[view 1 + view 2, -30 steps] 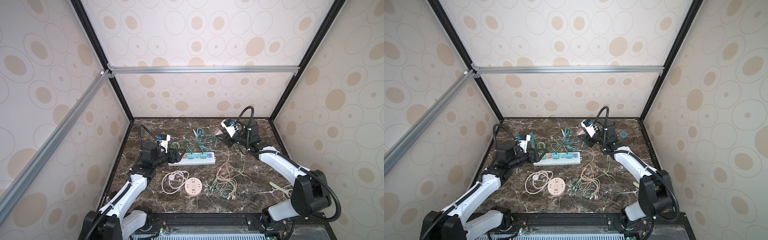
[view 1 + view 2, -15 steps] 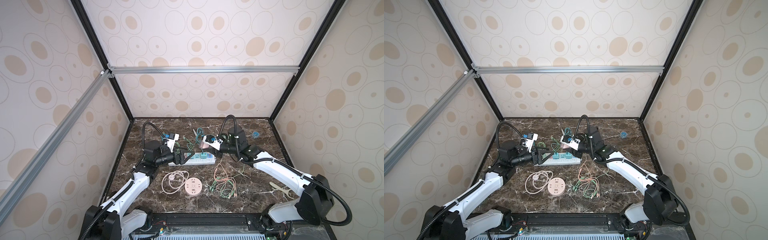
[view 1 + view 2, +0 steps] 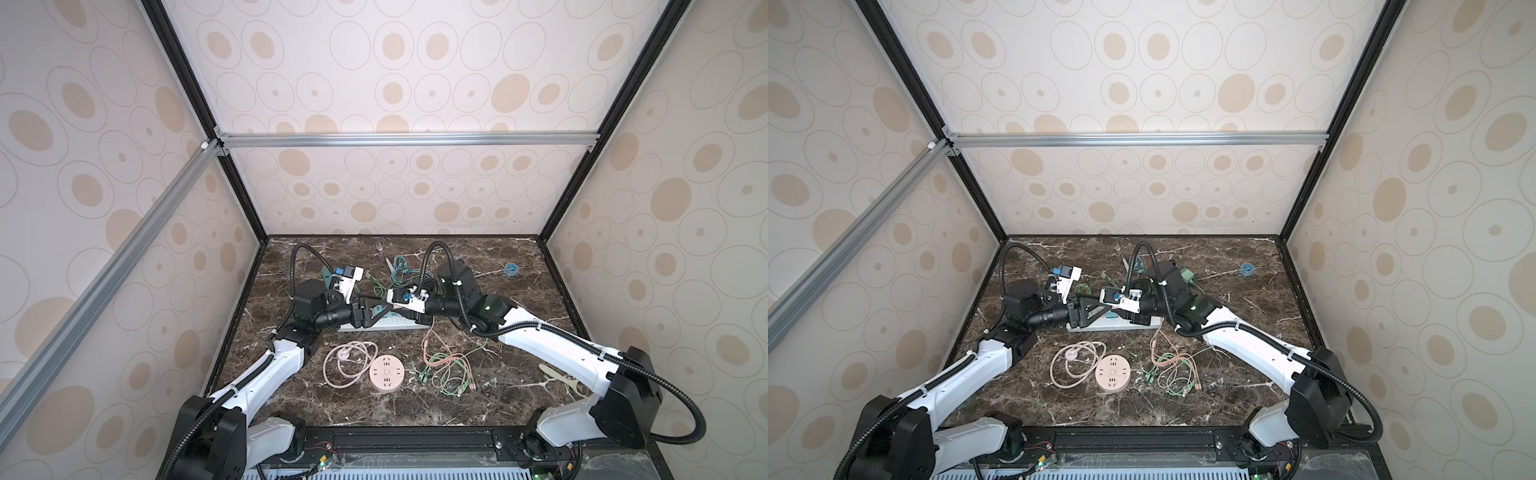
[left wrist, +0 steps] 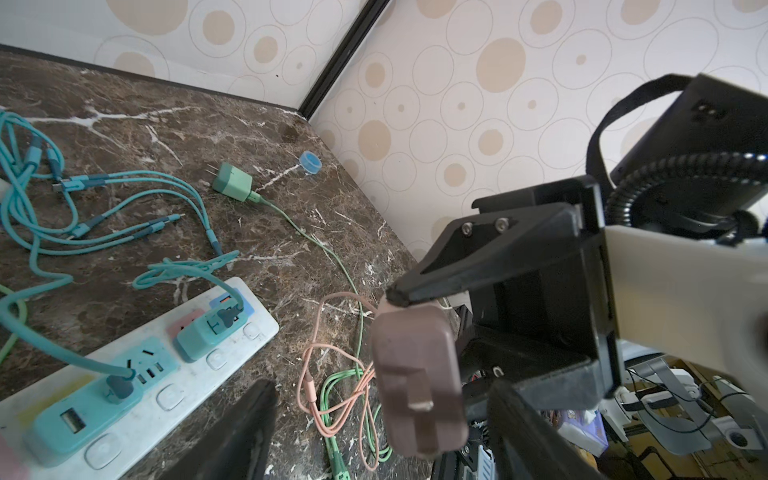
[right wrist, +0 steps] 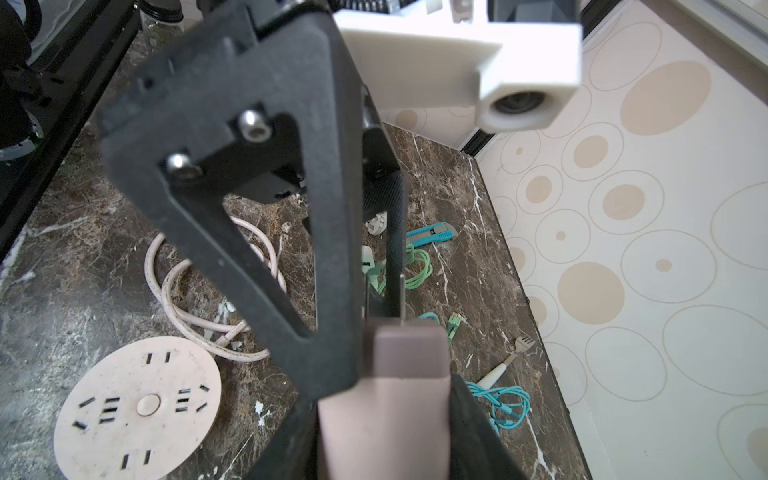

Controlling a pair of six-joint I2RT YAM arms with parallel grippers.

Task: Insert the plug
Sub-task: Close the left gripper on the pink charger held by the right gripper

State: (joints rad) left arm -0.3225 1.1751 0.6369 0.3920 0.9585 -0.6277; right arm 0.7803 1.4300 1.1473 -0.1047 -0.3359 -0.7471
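The plug [image 4: 415,365] hangs above the strip [image 4: 262,328], at 12 o'clock from the round socket [image 3: 386,372], clamped in my right pincer [image 5: 382,415]. My left pincer [image 3: 384,309] stands wide, fingers flanking the plug.

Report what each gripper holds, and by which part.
Right gripper pinches the pink charger plug by its body, prongs free. Left gripper open, holding nothing.

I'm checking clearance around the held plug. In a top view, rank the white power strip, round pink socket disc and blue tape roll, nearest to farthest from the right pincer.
1. white power strip, mid-table, right by the right pincer gripping the plug.
2. round pink socket disc, toward the front.
3. blue tape roll, back right corner.
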